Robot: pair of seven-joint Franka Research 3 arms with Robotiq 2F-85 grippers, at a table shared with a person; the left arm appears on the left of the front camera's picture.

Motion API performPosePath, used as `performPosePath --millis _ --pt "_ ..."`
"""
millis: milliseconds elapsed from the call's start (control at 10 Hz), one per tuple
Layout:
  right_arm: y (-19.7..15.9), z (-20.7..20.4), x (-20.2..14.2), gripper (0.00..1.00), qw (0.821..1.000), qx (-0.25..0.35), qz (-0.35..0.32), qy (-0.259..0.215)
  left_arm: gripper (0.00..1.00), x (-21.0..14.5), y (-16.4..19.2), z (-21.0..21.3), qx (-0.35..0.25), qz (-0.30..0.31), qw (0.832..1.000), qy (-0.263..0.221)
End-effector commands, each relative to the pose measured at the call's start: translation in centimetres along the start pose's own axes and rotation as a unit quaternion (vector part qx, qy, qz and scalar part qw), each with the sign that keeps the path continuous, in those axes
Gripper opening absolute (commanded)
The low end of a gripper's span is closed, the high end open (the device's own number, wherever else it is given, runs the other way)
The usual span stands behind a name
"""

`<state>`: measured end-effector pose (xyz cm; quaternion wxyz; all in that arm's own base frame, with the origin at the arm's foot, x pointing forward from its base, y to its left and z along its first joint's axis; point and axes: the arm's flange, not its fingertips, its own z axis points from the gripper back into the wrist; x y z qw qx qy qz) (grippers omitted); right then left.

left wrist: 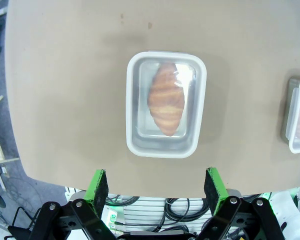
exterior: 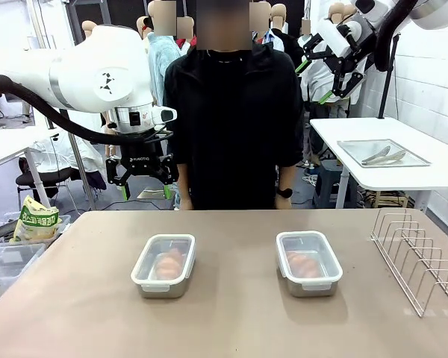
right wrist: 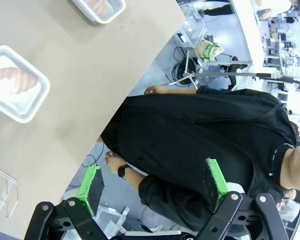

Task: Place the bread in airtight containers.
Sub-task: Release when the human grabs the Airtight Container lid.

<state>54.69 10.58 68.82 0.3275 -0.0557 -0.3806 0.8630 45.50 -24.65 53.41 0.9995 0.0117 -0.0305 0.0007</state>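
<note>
Two steel pans with clear lids on them sit side by side on the brown table. The left pan (exterior: 163, 265) holds a golden croissant (exterior: 169, 263), and the right pan (exterior: 308, 262) holds another croissant (exterior: 304, 262). In the left wrist view the lidded pan (left wrist: 166, 103) with its croissant (left wrist: 166, 98) lies straight below, with the second pan (left wrist: 299, 114) at the right edge. The right wrist view shows one pan (right wrist: 16, 83) at the left and the other (right wrist: 100, 8) at the top. My left gripper (exterior: 142, 184) (left wrist: 157, 188) hangs open high above the table's far left side. My right gripper (exterior: 322, 66) (right wrist: 153, 187) is raised at the upper right, open and empty.
A person in black (exterior: 231, 119) stands at the far edge, hands down below the tabletop. A wire rack (exterior: 422, 257) occupies the table's right end. Clear bins and a snack bag (exterior: 36, 221) sit off the left side. A white side table with a metal tray (exterior: 382, 153) stands at the back right.
</note>
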Motion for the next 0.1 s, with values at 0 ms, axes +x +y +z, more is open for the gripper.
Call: performPosePath --millis 0 --pt "0.03 -0.04 -0.04 1.00 1.000 0.000 -0.001 0.001 1.00 0.02 0.16 0.16 0.008 -0.002 1.000 -0.006"
